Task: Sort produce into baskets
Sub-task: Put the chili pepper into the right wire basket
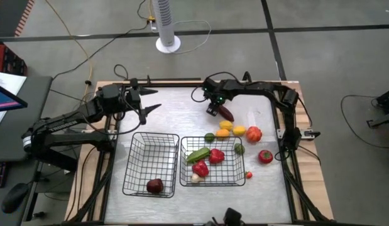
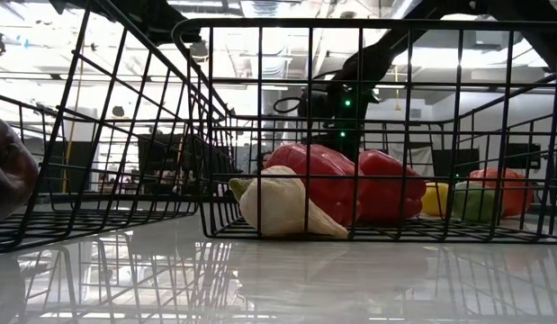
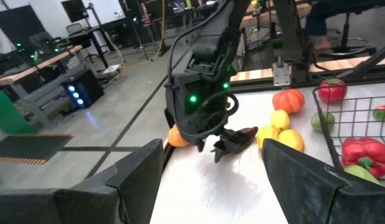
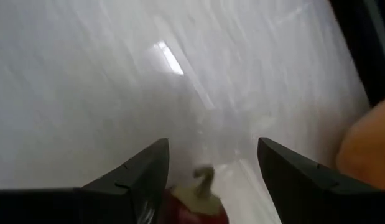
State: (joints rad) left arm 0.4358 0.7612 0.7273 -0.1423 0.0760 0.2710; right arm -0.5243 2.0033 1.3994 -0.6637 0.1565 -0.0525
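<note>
My right hand [image 1: 220, 110] hangs over the white bench [image 1: 169, 113] at about one o'clock from the baskets, fingers apart around a dark red eggplant with a curled stem, not yet clamped. Just past it at four o'clock lie smooth yellow lemons [image 1: 232, 129] and an orange tomato [image 1: 254, 134]. The right wire basket [image 1: 212, 162] holds glossy red peppers [image 1: 208, 161]. My left hand [image 1: 146, 100] waits half open at ten o'clock.
</note>
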